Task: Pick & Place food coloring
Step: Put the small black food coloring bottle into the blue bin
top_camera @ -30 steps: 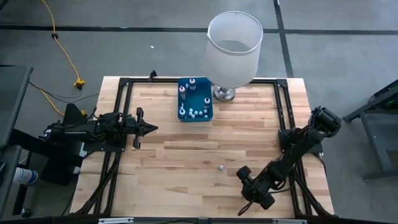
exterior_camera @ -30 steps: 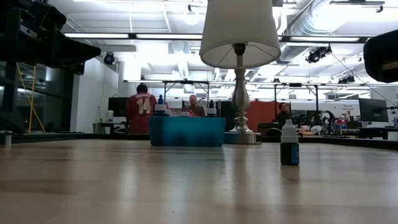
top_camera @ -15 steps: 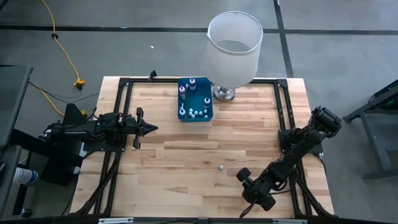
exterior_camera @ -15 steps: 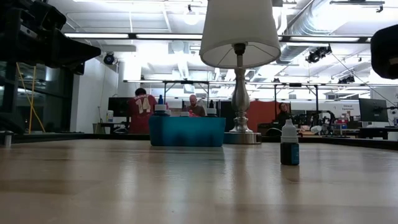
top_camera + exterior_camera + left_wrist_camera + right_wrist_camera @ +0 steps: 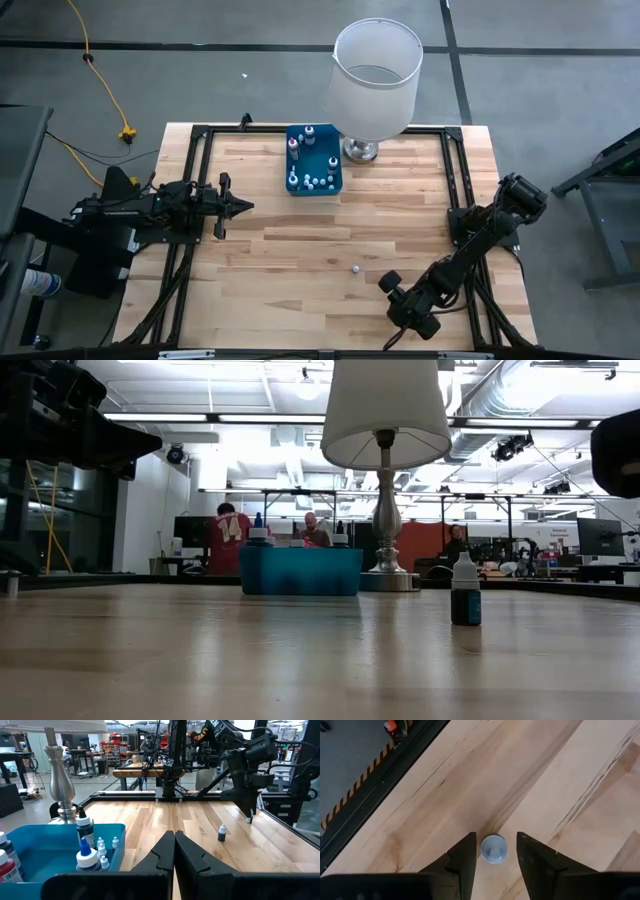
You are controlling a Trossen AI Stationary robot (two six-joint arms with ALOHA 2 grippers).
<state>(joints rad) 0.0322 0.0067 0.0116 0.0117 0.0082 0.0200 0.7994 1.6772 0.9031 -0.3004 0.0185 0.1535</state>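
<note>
One small food coloring bottle (image 5: 355,269), dark with a white cap, stands upright on its base on the wooden table, right of centre toward the near edge; it also shows in the low view (image 5: 465,592). My right gripper (image 5: 384,284) slants down over another small bottle, nearer the near edge and to the right. It is open, and in the wrist view the cap (image 5: 493,849) of this second bottle sits between the two fingers with a gap on each side. Several more bottles stand in the blue tray (image 5: 296,160) at the far edge. My left gripper (image 5: 245,207) waits shut at the left, pointing level.
A lamp with a big white shade (image 5: 375,80) stands on its metal base (image 5: 361,150) right of the tray. Black frame rails (image 5: 195,180) border the table. Bare wood lies between the loose bottles and the tray.
</note>
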